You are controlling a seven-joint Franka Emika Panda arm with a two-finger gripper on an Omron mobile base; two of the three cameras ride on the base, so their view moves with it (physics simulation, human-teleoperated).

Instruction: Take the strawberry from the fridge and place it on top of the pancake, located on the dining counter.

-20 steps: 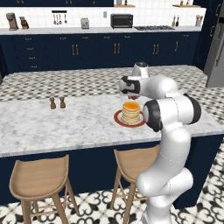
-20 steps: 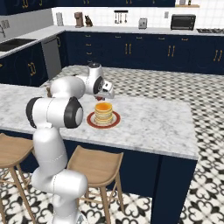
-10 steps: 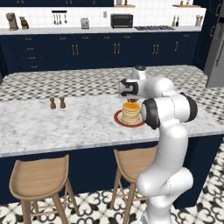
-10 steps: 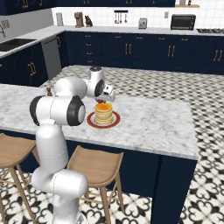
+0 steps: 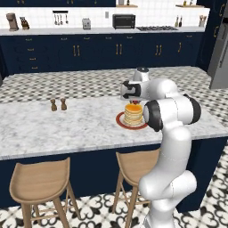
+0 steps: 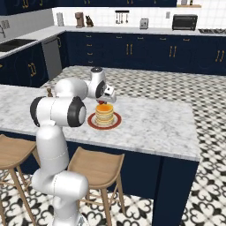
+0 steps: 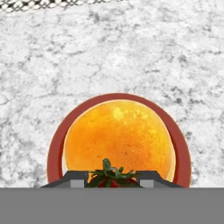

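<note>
Gripper clamps the strawberry directly above the pancake, near its near edge; release requires only descent

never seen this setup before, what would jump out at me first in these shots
The white arm bends over the dining counter, its hand shut on the strawberry just above the pancake. That golden stack sits on a red-rimmed plate around the middle of the counter's depth. Two small brown shakers stand apart to the left, with wooden stools below.
</note>
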